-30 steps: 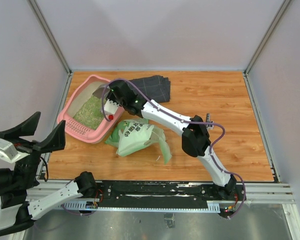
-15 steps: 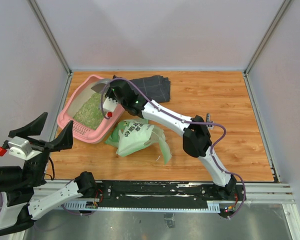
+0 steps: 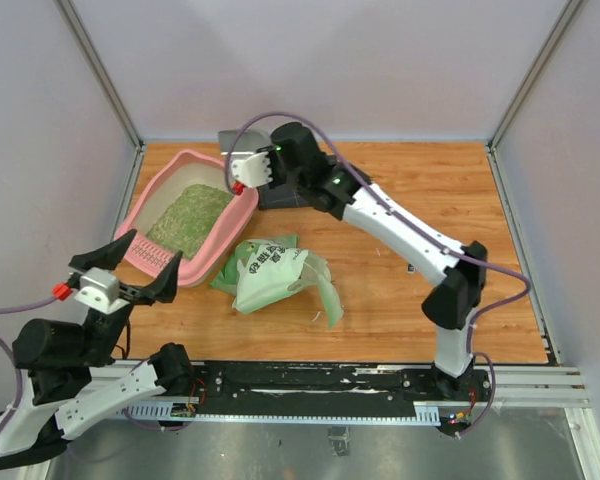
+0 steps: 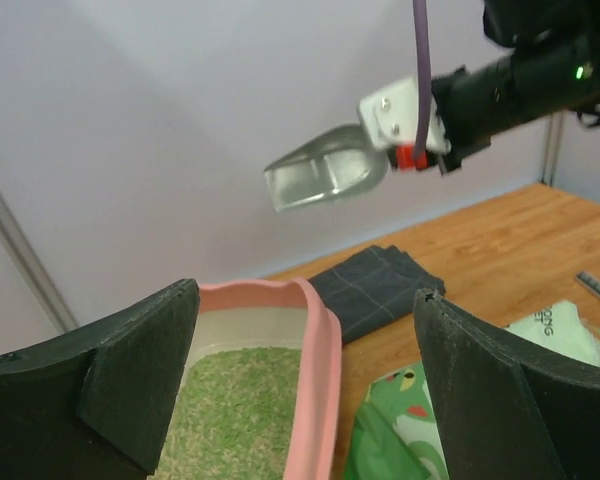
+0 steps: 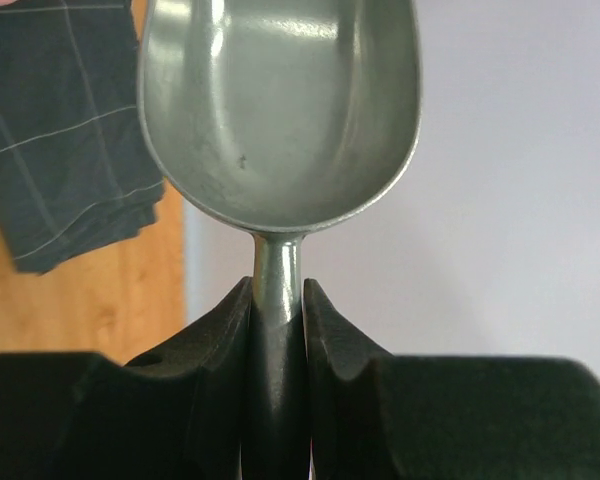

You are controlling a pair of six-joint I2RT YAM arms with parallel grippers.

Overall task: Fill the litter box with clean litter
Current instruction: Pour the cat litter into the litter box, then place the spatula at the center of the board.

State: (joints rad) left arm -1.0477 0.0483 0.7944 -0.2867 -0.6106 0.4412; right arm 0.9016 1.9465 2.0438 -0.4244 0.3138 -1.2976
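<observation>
Nearest to us, at the near-left corner of the counter (image 3: 430,180), the left tool (image 3: 155,256) hangs with its jaws spread wide and nothing between them. It faces the near end of the litter box (image 3: 148,195), and in its wrist view the pink rim (image 4: 315,350) runs up between the two fingers.

The green-and-white bag (image 3: 275,275) lies crumpled toward the near edge, left of centre, just beside the box's right-hand side.

The litter box sits slantwise along the left edge, reaching toward the far-left corner. The clean litter (image 3: 190,215) lies in it as a loose greenish layer over most of the floor. The pale inner wall shows above it, so the level is below the rim.

Farther back, the right tool (image 3: 242,170) is lifted above the far end of the box. Its jaws are drawn narrow on the handle of the grey metal scoop (image 5: 280,100). The bowl is bare; we see no grains in it. The folded dark cloth (image 4: 375,290) lies under the arm near the far edge.

Status, our judgement: filling is well along, with the last scoop emptied. We cannot tell whether this depth is enough. If it is not, more scoops from the bag remain; otherwise only setting the scoop down remains.
</observation>
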